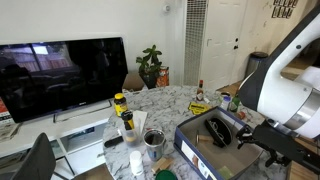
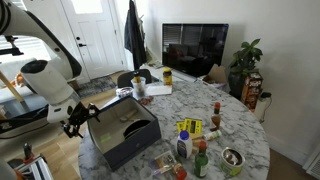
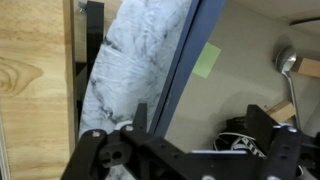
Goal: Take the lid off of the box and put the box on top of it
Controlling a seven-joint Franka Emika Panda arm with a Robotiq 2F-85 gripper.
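In an exterior view: slate-blue box [image 1: 212, 140] at the near edge of the marble counter [image 1: 175, 100], open at the top, dark things inside. Just beside its end, under the thick white arm [image 1: 290, 85], the black gripper [image 1: 257, 142]; jaws too small and dark here to read. Further along the counter, a yellow-capped bottle, a black-topped one, a tin can [image 1: 154, 140] and a red-topped bottle [image 1: 200, 92], all apart from the box. Behind them, a dark television [image 1: 60, 75] and a potted plant [image 1: 150, 65].

In an exterior view from another place: box [image 2: 125, 140] at the counter [image 2: 200, 105] edge nearest the arm [image 2: 50, 80], something tan lying inside. Gripper [image 2: 75, 122] low, just beside the box's corner on the arm's side. On the far part of the counter, a yellow packet [image 2: 190, 127], a cluster of small bottles [image 2: 185, 147] and a can [image 2: 232, 158], well apart from the box.

Wrist view: looking down past the counter's edge. Wooden tabletop [image 3: 35, 90] on one side, then veined marble counter [image 3: 140, 60], then the thin blue wall of the box [image 3: 186, 75] running slantwise. Beyond that wall, a yellow-green label [image 3: 207, 60], a spoon [image 3: 288, 65] and a black object [image 3: 250, 130]. Gripper [image 3: 195, 155] at the bottom of the picture, jaws apparently apart, one black linkage to each side of the wall's lower end.
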